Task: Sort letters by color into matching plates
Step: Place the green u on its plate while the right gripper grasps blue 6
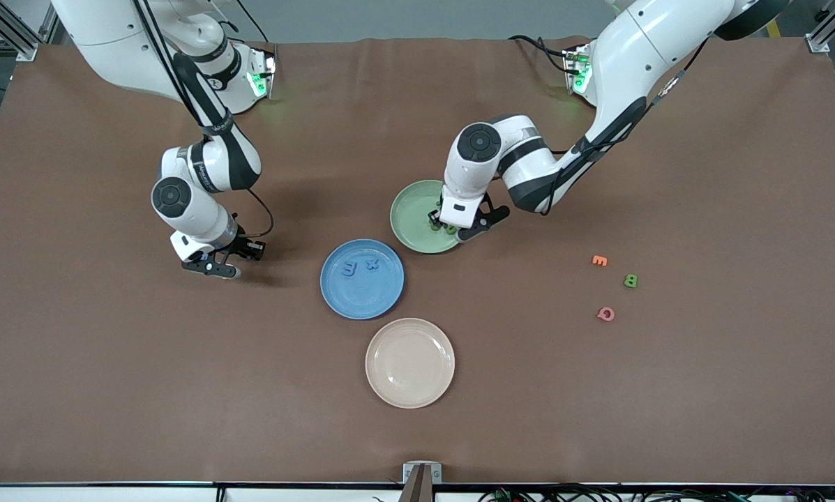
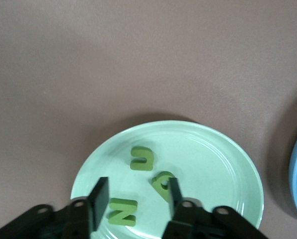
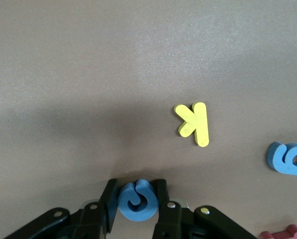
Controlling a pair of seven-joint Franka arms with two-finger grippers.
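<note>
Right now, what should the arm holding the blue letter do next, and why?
Probably lift. The right gripper has its fingers against both sides of the blue c, which sits on the table. Raising it would start the trip to the blue plate.

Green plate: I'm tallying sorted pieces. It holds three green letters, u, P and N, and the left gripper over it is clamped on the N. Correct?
Not quite. The left gripper is open over the green plate, holding nothing; the N lies loose between its fingers. The left wrist view shows this. The u and P do lie there too.
</note>
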